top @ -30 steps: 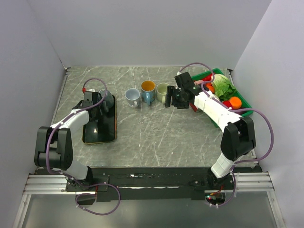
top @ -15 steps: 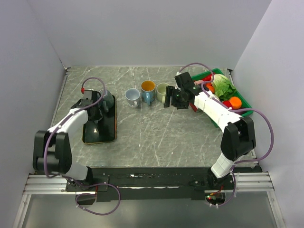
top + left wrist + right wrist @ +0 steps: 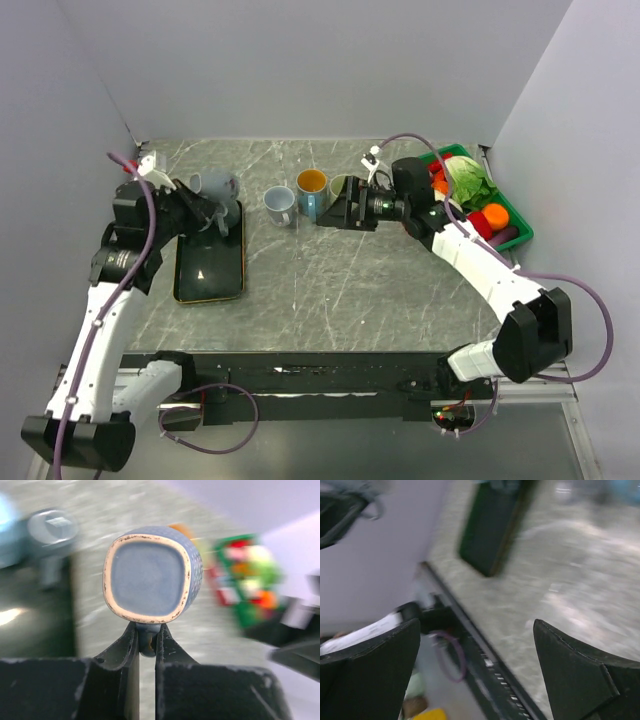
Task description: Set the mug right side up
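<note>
the left pincer (image 3: 146, 650) is squeezed tight on the handle (image 3: 147, 639) of the blue mug (image 3: 147, 575), which hangs in the air just past its tips. the mug lies sideways, so the turn looks half done; it is not yet set down standing. it is shiny and bumpy, with a rough pale ring underneath. the right pincer (image 3: 476, 630) gapes wide, empty.

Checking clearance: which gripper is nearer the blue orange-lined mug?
Right. The right gripper is open just right of the blue orange-lined mug; the left gripper holds a blue-grey mug over the black tray, further left.
</note>
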Available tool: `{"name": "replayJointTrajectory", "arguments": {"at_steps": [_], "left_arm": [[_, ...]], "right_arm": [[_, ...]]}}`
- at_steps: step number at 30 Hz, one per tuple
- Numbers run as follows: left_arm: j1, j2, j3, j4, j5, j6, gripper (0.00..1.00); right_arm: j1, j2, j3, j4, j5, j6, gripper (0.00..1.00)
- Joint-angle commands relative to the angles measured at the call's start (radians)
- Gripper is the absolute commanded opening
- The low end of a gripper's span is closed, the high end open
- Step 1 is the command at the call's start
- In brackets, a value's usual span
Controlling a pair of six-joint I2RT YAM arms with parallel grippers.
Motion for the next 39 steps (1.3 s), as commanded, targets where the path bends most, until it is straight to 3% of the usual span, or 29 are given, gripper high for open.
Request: {"name": "replayJointTrajectory", "arguments": {"at_steps": [1, 5, 12, 21, 28, 39], "left_arm": [[-0.004, -0.053, 0.021, 0.328, 0.309, -0.278, 0.01], [-0.040, -0.058, 0.007, 0.556, 0.395, -0.408, 0.01], [-0.136, -0.020, 0.098, 0.681, 0.403, -0.452, 0.01], [-0.232, -0.020, 0.064, 0.862, 0.342, -0.550, 0.01], [-0.295, -0.021, 0.012, 0.968, 0.271, -0.586, 0.01], [-0.337, -0.021, 0.011, 0.940, 0.240, -0.526, 0.01]], "right_arm": [[0.032, -0.055, -0.012, 0.453, -0.305, 0.215, 1.00], [0.101, -0.052, 0.109, 0.457, -0.258, 0.197, 1.00], [0.178, -0.022, 0.230, 0.596, -0.196, 0.251, 1.00], [0.227, -0.063, 0.240, 0.639, -0.081, 0.211, 0.96], [0.247, -0.103, 0.218, 0.635, 0.025, 0.188, 0.86], [0.279, -0.106, 0.258, 0.573, 0.063, 0.162, 0.66]]}}
